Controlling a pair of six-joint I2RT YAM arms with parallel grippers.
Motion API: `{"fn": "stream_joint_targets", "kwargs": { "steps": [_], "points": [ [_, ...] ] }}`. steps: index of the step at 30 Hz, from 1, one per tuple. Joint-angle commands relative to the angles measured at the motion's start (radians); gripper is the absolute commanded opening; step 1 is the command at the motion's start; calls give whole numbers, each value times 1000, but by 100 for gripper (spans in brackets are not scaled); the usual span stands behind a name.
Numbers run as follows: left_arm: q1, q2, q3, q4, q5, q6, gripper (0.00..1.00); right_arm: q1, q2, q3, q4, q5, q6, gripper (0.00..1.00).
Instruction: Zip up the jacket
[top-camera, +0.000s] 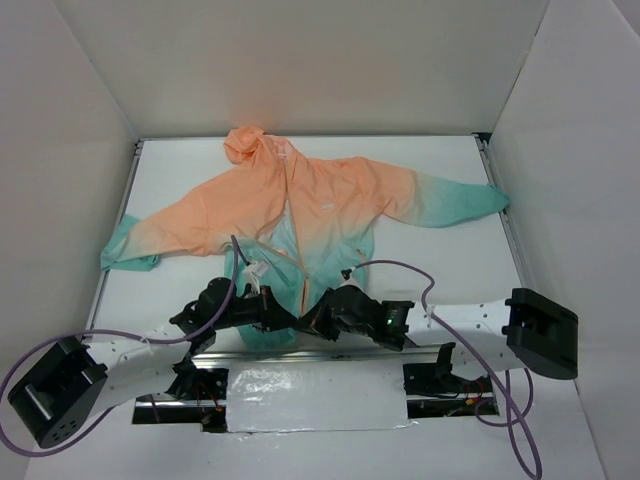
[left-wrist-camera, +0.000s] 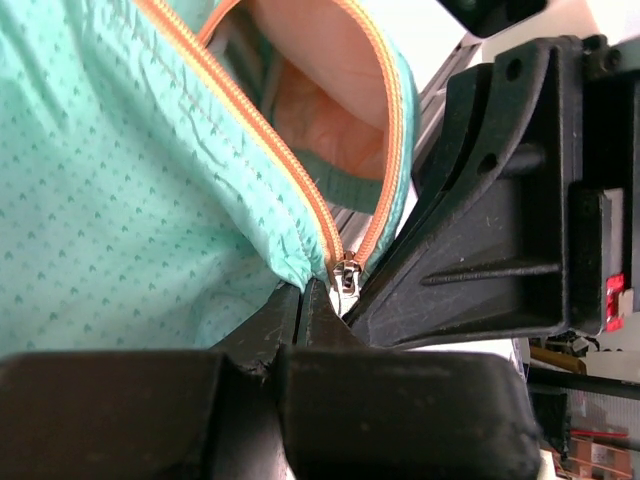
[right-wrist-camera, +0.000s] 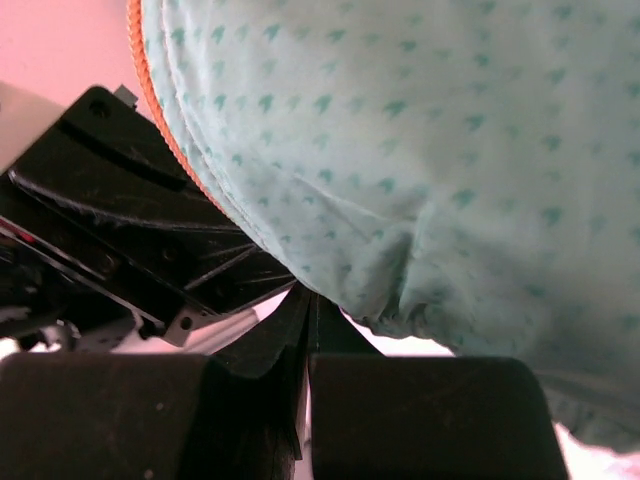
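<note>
The jacket (top-camera: 310, 215) lies flat on the white table, peach hood at the far end and teal hem toward the arms. Both grippers meet at the hem by the bottom of the orange zipper (top-camera: 300, 275). My left gripper (top-camera: 286, 318) is shut, its tips (left-wrist-camera: 305, 290) pinching the teal hem just left of the metal zipper slider (left-wrist-camera: 347, 275). Above the slider the two zipper tapes spread apart. My right gripper (top-camera: 312, 322) is shut, its tips (right-wrist-camera: 308, 296) nipping the bunched teal hem (right-wrist-camera: 420, 280) on the other side.
White walls enclose the table on the left, right and far sides. A metal rail with silver tape (top-camera: 310, 395) runs along the near edge by the arm bases. Purple cables (top-camera: 420, 285) loop over the near table. The right gripper's black body (left-wrist-camera: 500, 200) fills the right of the left wrist view.
</note>
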Motion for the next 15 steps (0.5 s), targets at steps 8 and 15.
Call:
{"fn": "stream_joint_targets", "kwargs": {
  "steps": [8, 15],
  "points": [
    [-12, -55, -32, 65, -3, 50, 0, 3, -103, 79, -270, 57, 210, 0],
    [-14, -56, -52, 120, 12, 47, 0, -36, -69, 32, -236, -78, 317, 0]
  ]
}}
